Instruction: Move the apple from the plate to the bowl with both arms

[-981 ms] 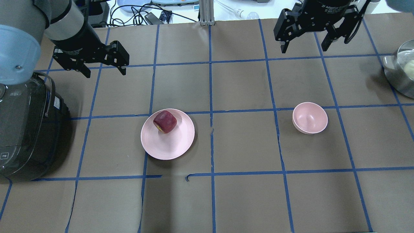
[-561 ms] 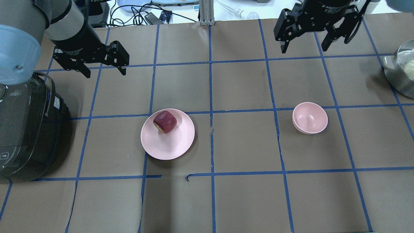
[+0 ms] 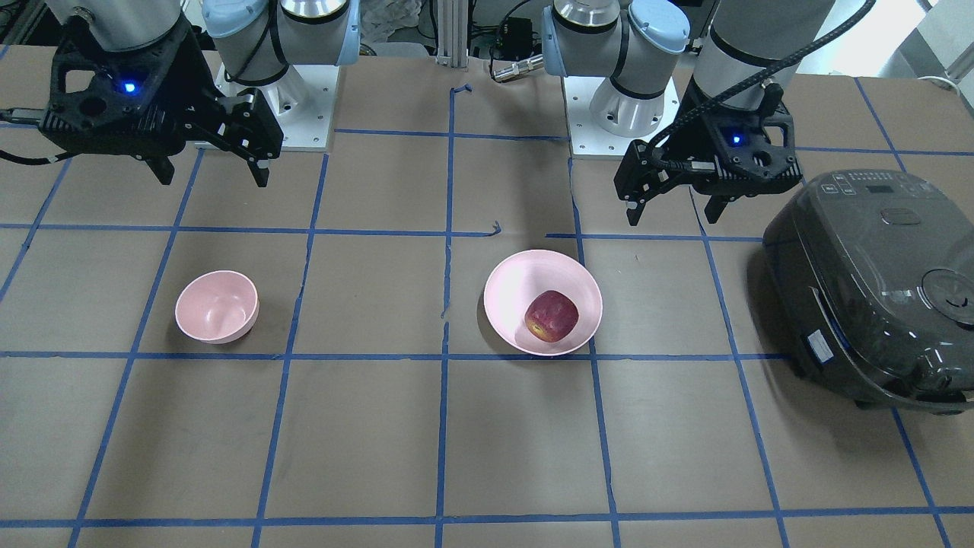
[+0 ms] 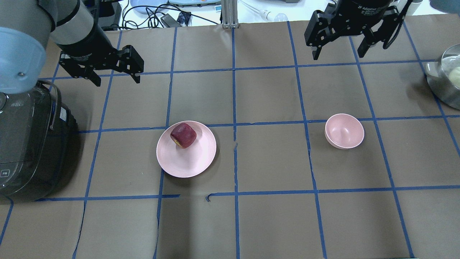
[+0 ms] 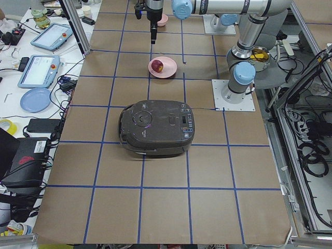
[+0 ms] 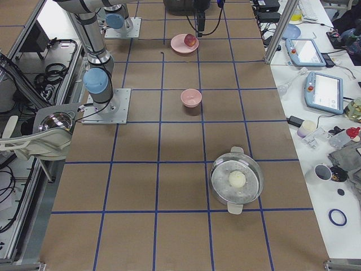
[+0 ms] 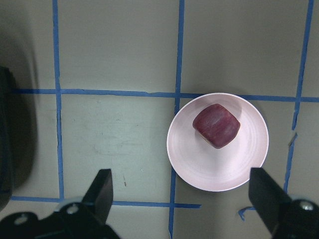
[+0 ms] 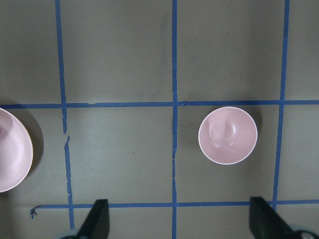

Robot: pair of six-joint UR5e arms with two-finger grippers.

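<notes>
Apple (image 4: 183, 135) on plate (image 4: 190, 162), nearest the wide-spread, empty left gripper (image 4: 117, 82), below it and toward the tabletop's (image 4: 269, 162) middle; right gripper (image 4: 338, 56) equally spread, nearer the bowl (image 4: 344, 131).

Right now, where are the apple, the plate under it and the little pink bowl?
apple (image 4: 183, 135), overhead exterior view, middle of its dark red top.
plate (image 4: 187, 162), overhead exterior view, bare pink surface beside the apple.
bowl (image 4: 344, 131), overhead exterior view, its empty inside.
</notes>
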